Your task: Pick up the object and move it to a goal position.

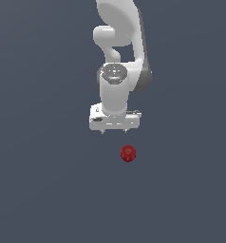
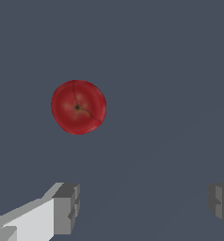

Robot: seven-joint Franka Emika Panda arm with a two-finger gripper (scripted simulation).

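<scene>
Hovering released, fingers spread wide, the hand [image 1: 114,131] sits apart from the ball [image 1: 128,153], probably lining up a grasp.

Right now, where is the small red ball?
In the exterior view the red ball lies on the grey floor just below the gripper, slightly toward that view's right, apart from it. In the wrist view it sits ahead of the open fingers, not between them.

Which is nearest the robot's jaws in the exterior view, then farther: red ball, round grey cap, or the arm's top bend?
1. Red ball, just below, toward the exterior view's right.
2. Round grey cap, above, on the arm.
3. Top bend, higher still.
</scene>
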